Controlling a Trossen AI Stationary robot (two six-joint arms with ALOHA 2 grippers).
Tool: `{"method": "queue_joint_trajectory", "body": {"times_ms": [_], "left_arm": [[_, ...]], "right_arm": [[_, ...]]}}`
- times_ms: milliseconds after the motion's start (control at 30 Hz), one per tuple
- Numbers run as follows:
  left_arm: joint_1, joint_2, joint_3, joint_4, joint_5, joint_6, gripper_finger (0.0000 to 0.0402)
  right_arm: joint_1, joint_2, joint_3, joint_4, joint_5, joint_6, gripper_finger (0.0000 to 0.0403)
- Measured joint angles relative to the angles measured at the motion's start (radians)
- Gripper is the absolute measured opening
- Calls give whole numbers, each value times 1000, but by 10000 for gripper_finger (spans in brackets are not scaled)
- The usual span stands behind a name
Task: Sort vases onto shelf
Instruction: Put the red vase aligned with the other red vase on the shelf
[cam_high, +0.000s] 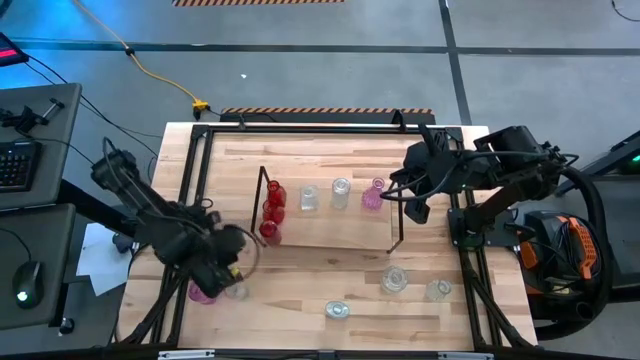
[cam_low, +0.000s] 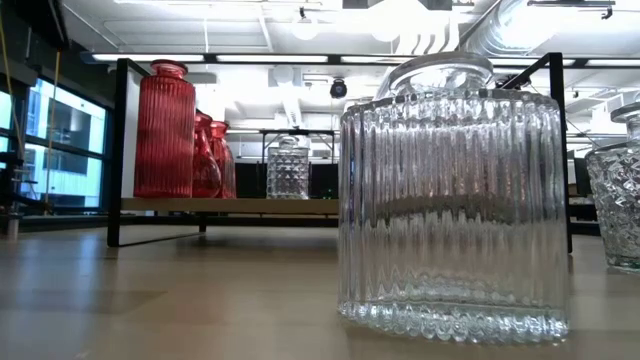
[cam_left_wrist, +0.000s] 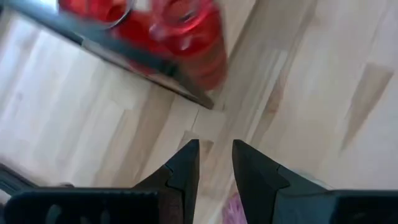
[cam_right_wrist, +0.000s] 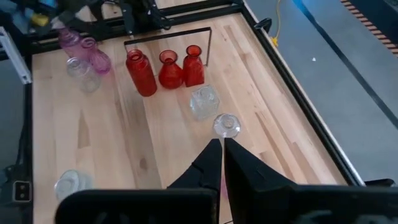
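L gripper (cam_high: 228, 262) hovers near the table's (cam_high: 330, 280) front-left corner, above a pink vase (cam_high: 201, 291) and a clear one (cam_high: 236, 289). Its jaws are part open and, as far as the blurred wrist view shows, empty. Shelf (cam_high: 330, 230) at mid-table holds three red vases (cam_high: 272, 208), two clear, one pink. R gripper (cam_high: 412, 203) waits closed by the shelf's right end. Step: pick-up approach. Next: descend over one neck, close.

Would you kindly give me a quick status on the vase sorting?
Left gripper empty, fingers apart, near pink vase. Right gripper shut, empty, by shelf. Three red vases shelved. Nothing blocking.
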Motion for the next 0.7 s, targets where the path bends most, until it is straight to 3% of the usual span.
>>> {"method": "queue_joint_trajectory", "body": {"times_ms": [100, 267, 367, 700], "left_arm": [[-36, -107, -62, 91, -47, -66, 87], [-63, -203, -105, 363, -196, 2, 87], [-55, -190, -138, 450, -236, 28, 87], [-40, -57, -259, 651, -265, -103, 87]], "right_arm": [[0, 0, 0, 0, -13, 9, 0], [14, 0, 0, 0, -13, 10, 0], [27, 0, 0, 0, -6, 25, 0], [73, 0, 0, 0, 48, 28, 0]]}}
